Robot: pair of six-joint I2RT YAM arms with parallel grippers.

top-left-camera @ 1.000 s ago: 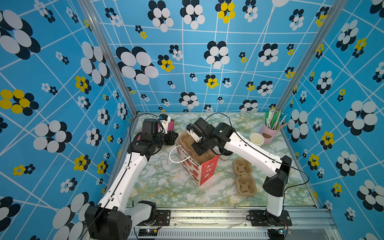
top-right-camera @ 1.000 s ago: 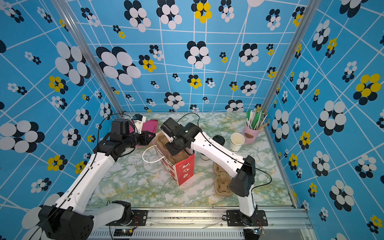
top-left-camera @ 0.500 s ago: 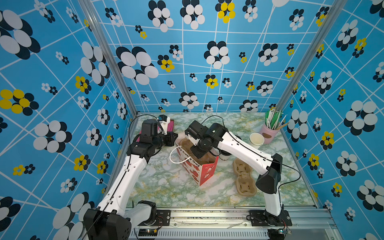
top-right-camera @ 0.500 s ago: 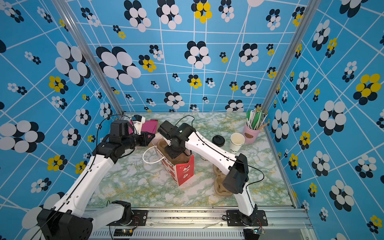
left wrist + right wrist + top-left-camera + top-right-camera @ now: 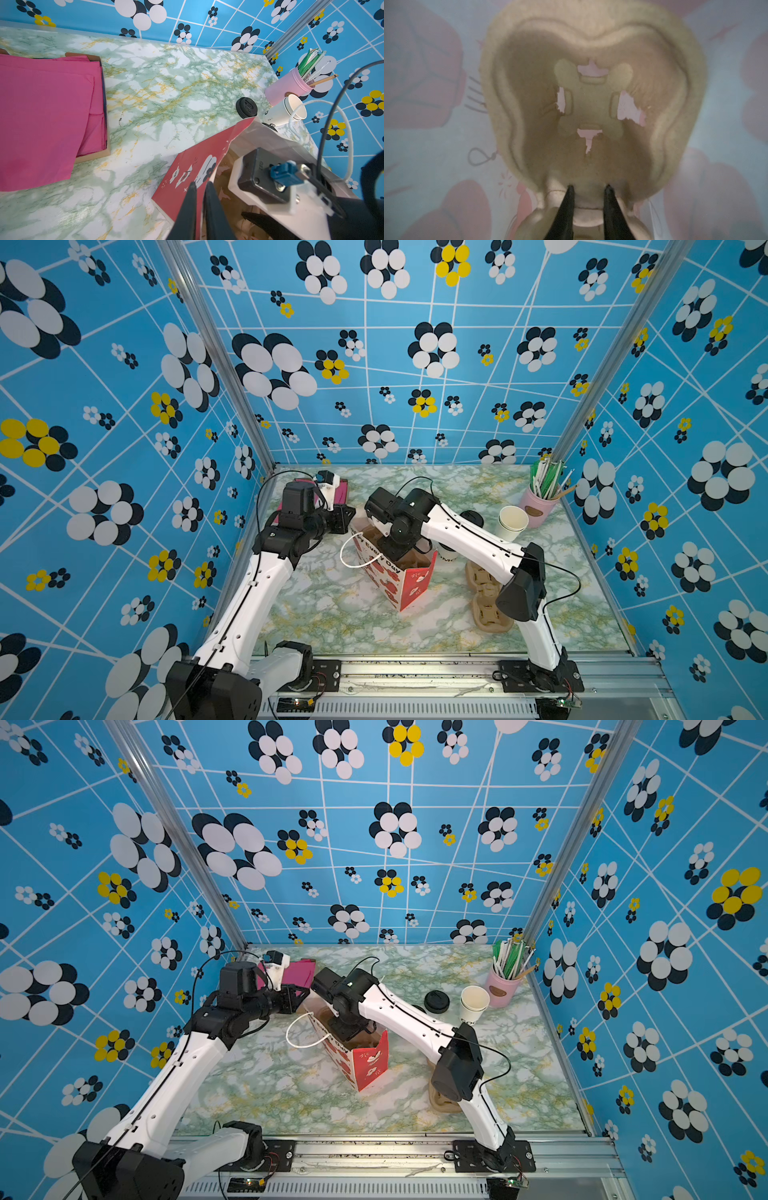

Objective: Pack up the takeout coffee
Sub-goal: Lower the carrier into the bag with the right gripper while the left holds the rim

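Left fingers (image 5: 188,209) pinch bag (image 5: 415,585) rim; right fingers (image 5: 568,209) hold tray (image 5: 591,41) inside bag. Coffee (image 5: 448,558) sits on table (image 5: 353,614), just beside bag. Tray may jam crooked & bag cd tip if pushed hard.

White lettered takeout coffee (image 5: 448,556) just beside bag (image 5: 409,587), mostly hidden

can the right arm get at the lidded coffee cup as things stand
Probably not yet: the right gripper is down inside the red bag, closed on the cup carrier, and the takeout coffee stands outside the bag under its forearm.
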